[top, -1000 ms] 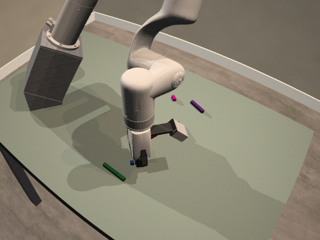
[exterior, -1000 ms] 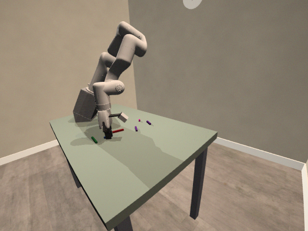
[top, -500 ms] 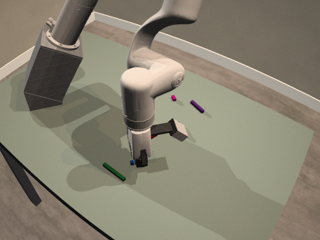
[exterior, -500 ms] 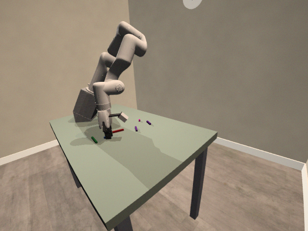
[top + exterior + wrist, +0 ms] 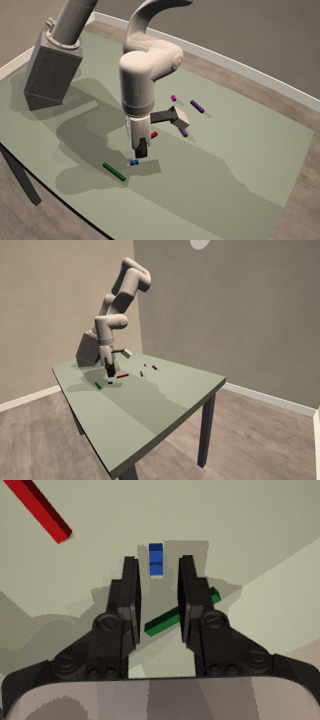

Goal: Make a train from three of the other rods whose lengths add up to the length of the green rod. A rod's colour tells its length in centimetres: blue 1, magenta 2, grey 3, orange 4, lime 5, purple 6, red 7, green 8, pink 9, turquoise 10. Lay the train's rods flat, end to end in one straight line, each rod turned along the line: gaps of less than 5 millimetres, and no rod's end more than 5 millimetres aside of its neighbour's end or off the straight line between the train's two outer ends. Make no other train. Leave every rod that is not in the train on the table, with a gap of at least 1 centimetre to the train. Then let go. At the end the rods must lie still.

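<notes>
Two blue rods (image 5: 134,162) lie end to end on the table (image 5: 232,160), just off the green rod (image 5: 113,171): two pieces down, by my reckoning. A purple rod (image 5: 197,106) to finish the eight sits well apart. My gripper (image 5: 141,152) hangs above the blues, fingers parted a little, gripping nothing, touching nothing.

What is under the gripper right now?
Below the open, raised gripper lie two blue rods end to end on the table, with the green rod beside them. Nothing sits between the fingers.
</notes>
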Controlling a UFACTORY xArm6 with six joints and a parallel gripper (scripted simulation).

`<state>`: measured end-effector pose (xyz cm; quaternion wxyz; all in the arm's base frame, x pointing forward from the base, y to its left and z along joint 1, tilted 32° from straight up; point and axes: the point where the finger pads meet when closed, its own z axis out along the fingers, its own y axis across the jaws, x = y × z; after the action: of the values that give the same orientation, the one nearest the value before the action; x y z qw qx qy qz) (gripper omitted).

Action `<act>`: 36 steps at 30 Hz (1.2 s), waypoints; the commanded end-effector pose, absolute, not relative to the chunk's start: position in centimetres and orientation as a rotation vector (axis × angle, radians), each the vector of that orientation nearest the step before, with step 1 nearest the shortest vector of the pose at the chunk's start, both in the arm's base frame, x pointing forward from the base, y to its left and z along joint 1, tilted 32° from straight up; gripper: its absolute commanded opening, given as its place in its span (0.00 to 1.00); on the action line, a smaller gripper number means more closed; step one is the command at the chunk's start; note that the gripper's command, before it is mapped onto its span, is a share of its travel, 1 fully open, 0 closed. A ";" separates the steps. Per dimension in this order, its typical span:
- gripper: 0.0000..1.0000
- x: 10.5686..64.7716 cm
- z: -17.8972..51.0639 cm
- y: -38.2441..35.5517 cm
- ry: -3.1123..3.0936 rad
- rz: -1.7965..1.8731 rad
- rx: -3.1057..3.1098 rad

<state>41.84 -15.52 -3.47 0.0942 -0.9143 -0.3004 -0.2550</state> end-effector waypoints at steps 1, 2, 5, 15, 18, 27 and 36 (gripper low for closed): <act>0.24 40.8 -1.1 -16.3 -0.891 -0.754 -2.710; 0.24 40.6 -0.7 -16.5 -0.891 -0.754 -2.710; 0.24 40.2 0.0 -16.8 -0.891 -0.753 -2.710; 1.00 40.0 0.4 -16.9 -0.891 -0.753 -2.710; 1.00 40.0 0.4 -16.9 -0.891 -0.753 -2.710; 1.00 40.0 0.4 -16.9 -0.891 -0.753 -2.710; 1.00 40.1 0.5 -16.8 -0.911 -0.756 -2.706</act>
<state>39.97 -16.83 0.35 0.0967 -0.9142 -0.3010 -0.2535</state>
